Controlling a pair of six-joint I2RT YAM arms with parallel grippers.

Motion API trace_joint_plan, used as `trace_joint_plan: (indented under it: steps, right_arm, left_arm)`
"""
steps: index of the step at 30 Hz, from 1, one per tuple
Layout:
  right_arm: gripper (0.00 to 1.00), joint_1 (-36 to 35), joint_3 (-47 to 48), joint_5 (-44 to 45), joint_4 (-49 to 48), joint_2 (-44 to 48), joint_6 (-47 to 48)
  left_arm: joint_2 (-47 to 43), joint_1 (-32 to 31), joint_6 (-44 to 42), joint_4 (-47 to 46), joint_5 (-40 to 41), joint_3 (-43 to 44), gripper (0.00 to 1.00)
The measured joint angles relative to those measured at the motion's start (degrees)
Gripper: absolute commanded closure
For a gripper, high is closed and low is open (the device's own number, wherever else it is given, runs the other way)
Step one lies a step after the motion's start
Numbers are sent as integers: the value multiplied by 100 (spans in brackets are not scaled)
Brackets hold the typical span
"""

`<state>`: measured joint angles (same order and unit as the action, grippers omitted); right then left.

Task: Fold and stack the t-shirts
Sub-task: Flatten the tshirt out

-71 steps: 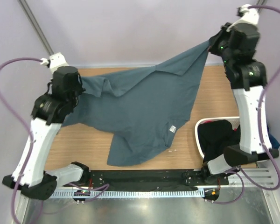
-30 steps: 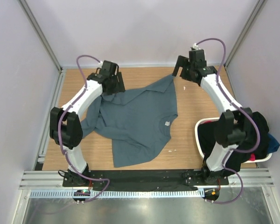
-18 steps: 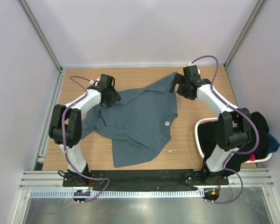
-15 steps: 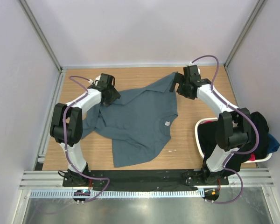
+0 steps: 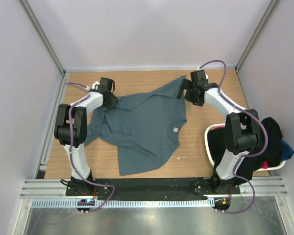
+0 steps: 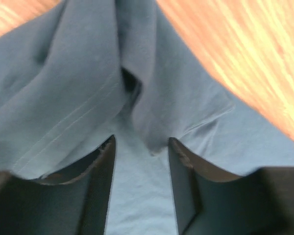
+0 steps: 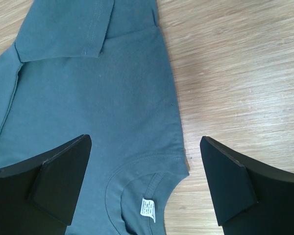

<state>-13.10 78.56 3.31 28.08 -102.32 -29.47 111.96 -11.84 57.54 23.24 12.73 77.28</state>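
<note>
A slate blue-grey t-shirt point(image 5: 142, 127) is seen from above, spread loosely and creased on the wooden table point(image 5: 210, 110), its hem toward 9 o'clock and a sleeve toward 12. The left gripper point(image 5: 110, 99) is set at the shirt's 10 o'clock edge and the right gripper point(image 5: 185, 94) at its 1 o'clock corner; whether either is parted cannot be made out in that view. In the left wrist view the two dark fingers point(image 6: 100, 191) are shown apart, with a bunched fold of cloth hanging just beyond the tips and flat cloth under the gap. In the right wrist view the fingers point(image 7: 59, 181) are held wide apart above the shirt, gripping nothing; the round neckline point(image 7: 137, 164) with its white label point(image 7: 147, 207) is seen between them, and the folded sleeve point(image 7: 63, 29) at 11 o'clock. A white basket point(image 5: 207, 139) at 4 o'clock, shown only from above, is filled with a heap of cloth point(image 5: 223, 147), black, blue and red.
</note>
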Motion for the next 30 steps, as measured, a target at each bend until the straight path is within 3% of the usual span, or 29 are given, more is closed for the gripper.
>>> trace_joint_plan:
  steps: [7,10,24,26,30]
  right_arm:
    - [0,0,74,-11,0,-127,-70]
    - [0,0,96,-35,-2,-227,-90]
    - [0,0,190,-98,11,-417,-92]
    - [0,0,190,-103,7,-420,-92]
    - [0,-2,190,-278,-42,-442,-118]
  left_arm:
    - [168,-15,33,-81,-57,212,60]
    - [168,-13,48,-85,-57,223,71]
    - [321,-15,31,-146,-101,369,89]
    - [413,-13,28,-166,-98,420,100]
    - [660,31,-20,-188,-105,682,100]
